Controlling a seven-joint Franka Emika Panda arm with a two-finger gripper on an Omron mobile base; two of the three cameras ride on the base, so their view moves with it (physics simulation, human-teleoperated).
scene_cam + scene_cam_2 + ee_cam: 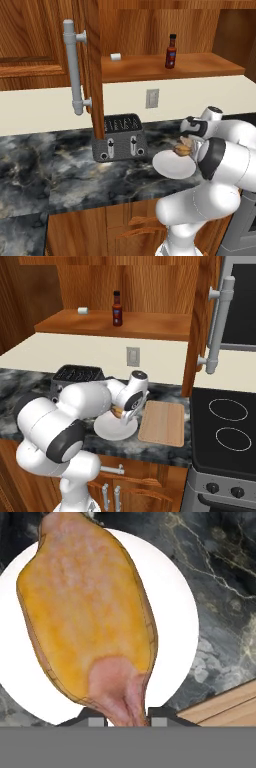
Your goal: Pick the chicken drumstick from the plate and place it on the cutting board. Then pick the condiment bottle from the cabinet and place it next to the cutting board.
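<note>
Gripper (124, 718): closed narrow on the thin bone end of the drumstick; in the hand view the two dark tips stand on either side of the pinkish bone.
Drumstick (87, 612): golden-brown, held over the plate; whether it touches the plate cannot be told. In the left base view it shows as a small brown lump (184, 148) at the plate's far edge, just in front of the hand.
Plate (175, 612): round, white, on the dark marble counter (50, 170) near its front edge, between the toaster and the board.
Board (162, 422): light wood, flat on the counter just right of the plate, close to the stove's left edge; its corner shows at the lower right of the hand view (225, 709).
Bottle (117, 309): dark red with black cap, upright on the cabinet shelf, toward the middle of it.
Cabinet (165, 67): door open, edge-on to the left base camera, long grey bar handle (73, 66) on it.
White cylinder (116, 57): lying on the shelf, well left of the bottle.
Toaster (119, 137): dark, at the back of the counter, left of the plate, under the open door.
Stove (227, 428): black top with two ring burners, right of the board.
</note>
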